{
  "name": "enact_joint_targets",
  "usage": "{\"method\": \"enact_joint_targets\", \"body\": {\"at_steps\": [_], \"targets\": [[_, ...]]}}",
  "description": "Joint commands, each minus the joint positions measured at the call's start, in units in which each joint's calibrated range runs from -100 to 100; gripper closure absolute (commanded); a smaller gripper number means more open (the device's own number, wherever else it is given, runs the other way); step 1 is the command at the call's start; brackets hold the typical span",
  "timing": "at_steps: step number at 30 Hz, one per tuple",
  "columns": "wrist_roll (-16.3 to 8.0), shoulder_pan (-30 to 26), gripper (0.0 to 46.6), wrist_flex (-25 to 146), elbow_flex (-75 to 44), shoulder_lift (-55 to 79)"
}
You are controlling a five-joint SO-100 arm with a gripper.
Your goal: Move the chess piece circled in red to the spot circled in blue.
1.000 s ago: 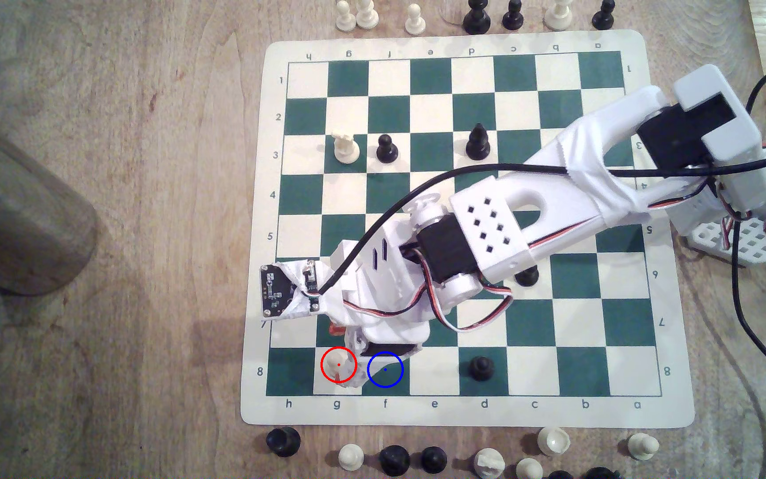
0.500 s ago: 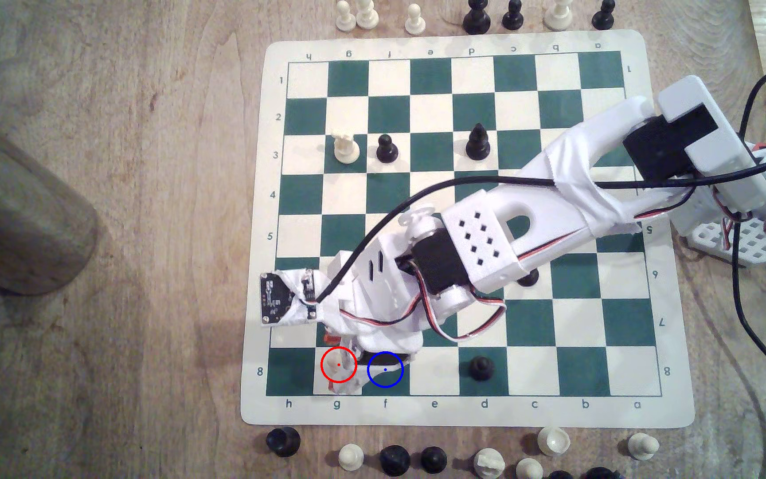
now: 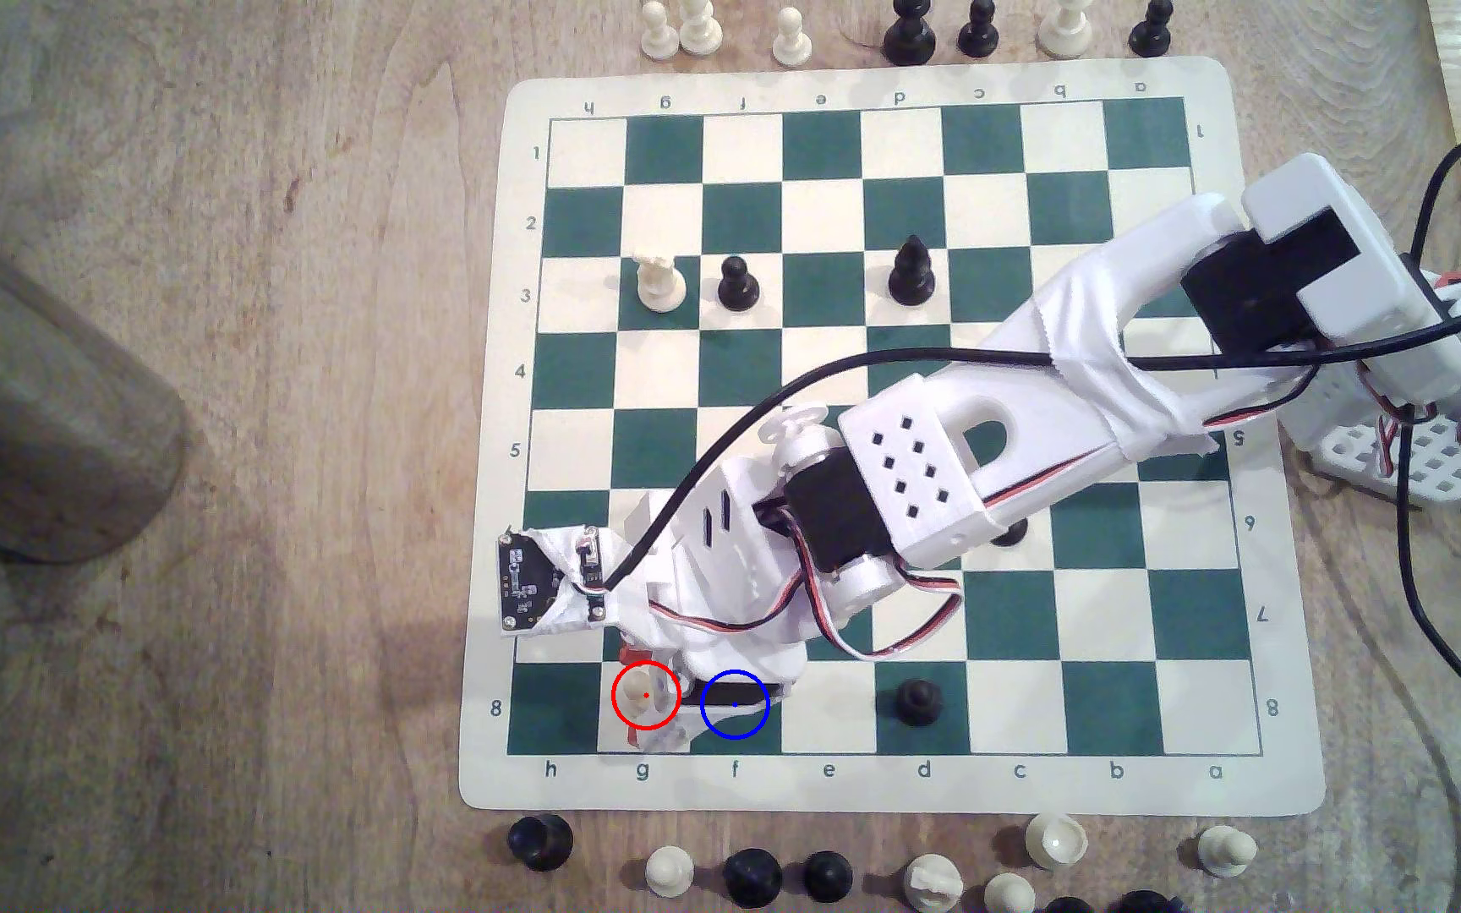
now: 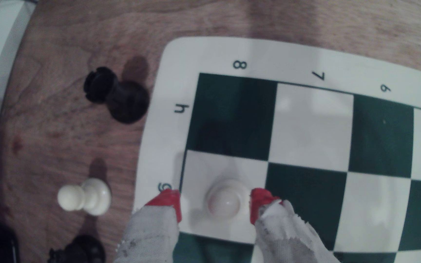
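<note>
The gripper (image 4: 215, 204) stood open, its red-tipped fingers (image 4: 258, 202) flanking but not yet clasping the white pawn (image 4: 226, 203) on its cream g8 square; light, hard and glossy, the pawn looked best pinched below its knob.

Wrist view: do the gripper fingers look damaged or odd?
Yes. The red-tipped gripper straddling the small cream-white pawn has frayed, grubby white cloth tape around its fingers, with torn, ragged edges.

Your gripper (image 4: 215, 206) straddles the pawn (image 4: 226, 202) with gaps either side; the blue-circled square (image 3: 744, 724) alongside holds no piece.
</note>
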Motion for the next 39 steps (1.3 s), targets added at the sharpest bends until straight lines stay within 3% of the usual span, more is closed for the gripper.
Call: {"method": "enact_joint_targets", "body": {"at_steps": [1,26,39], "targets": [[-0.34,-0.18,32.6,-1.32,-5.23,-1.74],[-0.49,-0.49,44.0,-1.89,-5.05,-1.74],[-3.08,-0.02,46.3,-3.61,-5.51,-5.81]]}}
